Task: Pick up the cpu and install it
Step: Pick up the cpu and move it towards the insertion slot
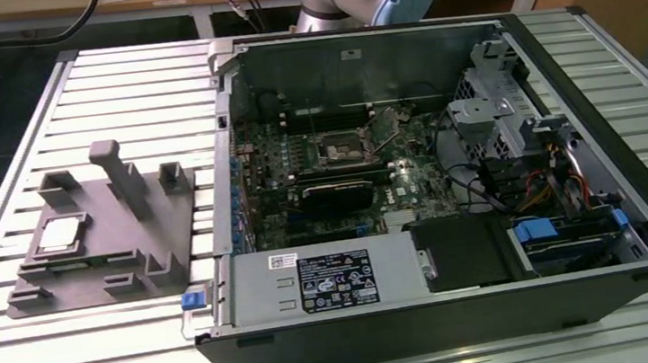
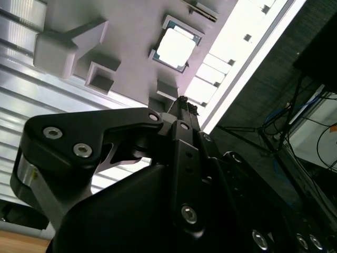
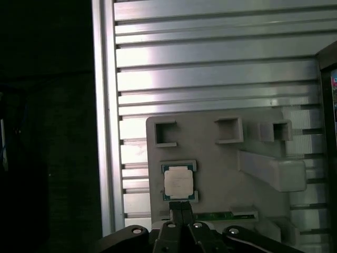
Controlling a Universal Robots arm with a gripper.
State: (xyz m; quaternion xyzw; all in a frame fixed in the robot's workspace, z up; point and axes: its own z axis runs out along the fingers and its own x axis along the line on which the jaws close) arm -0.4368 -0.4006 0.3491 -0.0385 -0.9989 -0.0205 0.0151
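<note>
Exterior view: cpu (image 1: 61, 234) lay flat in recess of grey fixture (image 1: 127, 256), at exterior view's left of open computer case (image 1: 225, 156). Case held board with socket frame (image 1: 339, 148).

Second wrist view: my gripper (image 2: 184, 103) hung above cpu (image 2: 175, 48), jaws together, nothing held.

First wrist view: gripper (image 3: 181, 208) near chip's edge. Good pick, I judged, wanted jaws parted, squared, centred.

Exterior view. Slatted metal tabletop (image 1: 109, 87). Open computer case (image 1: 436, 328) at centre, lying on its side. Grey fixture (image 1: 125, 243) at its 9 o'clock, just beside. Inside: motherboard (image 1: 285, 158) at 10, socket (image 1: 339, 149) on it, labelled grey box (image 1: 323, 281) at 7, drive cage (image 1: 492, 114) at 4.
</note>
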